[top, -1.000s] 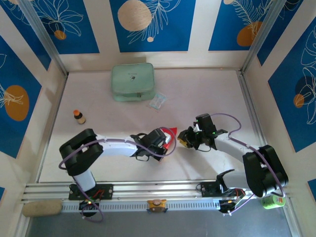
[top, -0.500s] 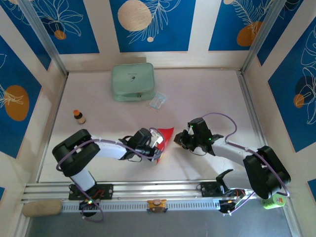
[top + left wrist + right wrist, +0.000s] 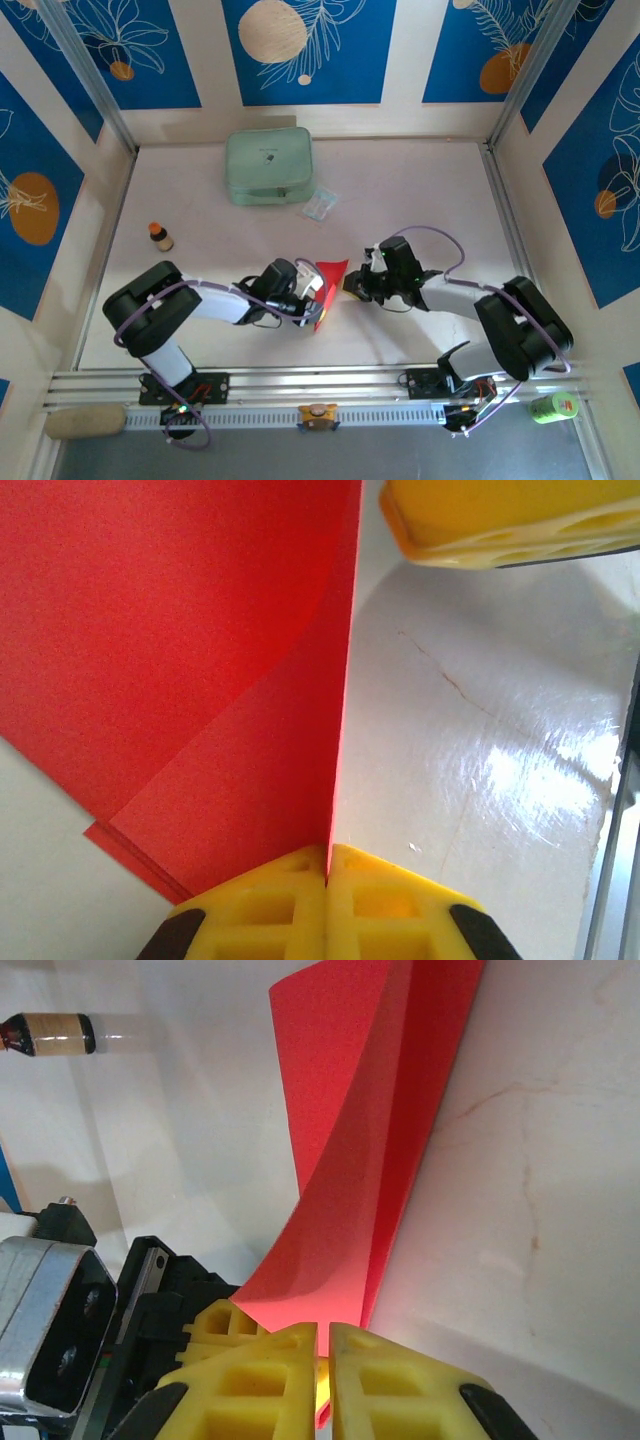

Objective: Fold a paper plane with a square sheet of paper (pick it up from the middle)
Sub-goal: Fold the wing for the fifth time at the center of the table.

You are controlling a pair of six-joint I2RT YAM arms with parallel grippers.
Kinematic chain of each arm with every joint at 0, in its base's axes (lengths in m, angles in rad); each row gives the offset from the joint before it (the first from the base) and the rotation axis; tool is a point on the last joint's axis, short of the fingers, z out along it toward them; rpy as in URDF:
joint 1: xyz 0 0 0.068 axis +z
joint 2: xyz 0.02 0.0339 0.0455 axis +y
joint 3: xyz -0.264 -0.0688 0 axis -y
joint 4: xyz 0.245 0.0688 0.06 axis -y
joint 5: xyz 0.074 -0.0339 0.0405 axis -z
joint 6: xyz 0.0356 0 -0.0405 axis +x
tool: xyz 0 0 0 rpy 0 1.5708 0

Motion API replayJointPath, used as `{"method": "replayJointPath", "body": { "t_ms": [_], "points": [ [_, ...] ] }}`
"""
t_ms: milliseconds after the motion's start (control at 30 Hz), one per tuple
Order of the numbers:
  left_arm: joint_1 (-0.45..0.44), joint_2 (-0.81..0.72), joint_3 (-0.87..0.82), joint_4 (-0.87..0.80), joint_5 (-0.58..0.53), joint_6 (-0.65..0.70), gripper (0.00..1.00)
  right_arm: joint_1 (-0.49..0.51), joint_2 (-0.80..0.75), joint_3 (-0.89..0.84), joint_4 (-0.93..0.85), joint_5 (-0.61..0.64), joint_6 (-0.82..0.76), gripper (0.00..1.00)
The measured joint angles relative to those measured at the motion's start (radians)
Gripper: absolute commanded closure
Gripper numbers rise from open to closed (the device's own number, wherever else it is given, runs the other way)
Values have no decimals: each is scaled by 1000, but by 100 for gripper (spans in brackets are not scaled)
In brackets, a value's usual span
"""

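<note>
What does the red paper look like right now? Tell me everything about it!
The red paper is thin, bright and matte. It is folded into layers with sharp creases and narrows toward one end. It is held up on edge over the near middle of the table, not lying flat, and one flap curves open. The left gripper has its jaws shut on one edge. The right gripper is closing in on the opposite edge.

light: bright, even | glare: white sheen on table [image 3: 540,770], left wrist | shadows: soft, short | focus: overhead sharp
</note>
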Motion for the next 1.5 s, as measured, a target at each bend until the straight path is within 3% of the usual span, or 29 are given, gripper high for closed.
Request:
{"method": "replayJointPath", "body": {
  "t_ms": [267, 600, 833, 1500],
  "points": [
    [8, 23, 6, 21, 59, -5, 100, -7, 33, 18, 18, -20, -7, 89],
    [11, 72, 25, 100, 116, -29, 100, -29, -32, -37, 36, -51, -15, 90],
    [13, 76, -35, 207, 113, -116, 100, -27, 53, -3, 58, -91, -36, 91],
    [37, 82, -27, 188, 135, -199, 100, -11, 165, 42, 97, -114, -52, 91]
  ]
}}
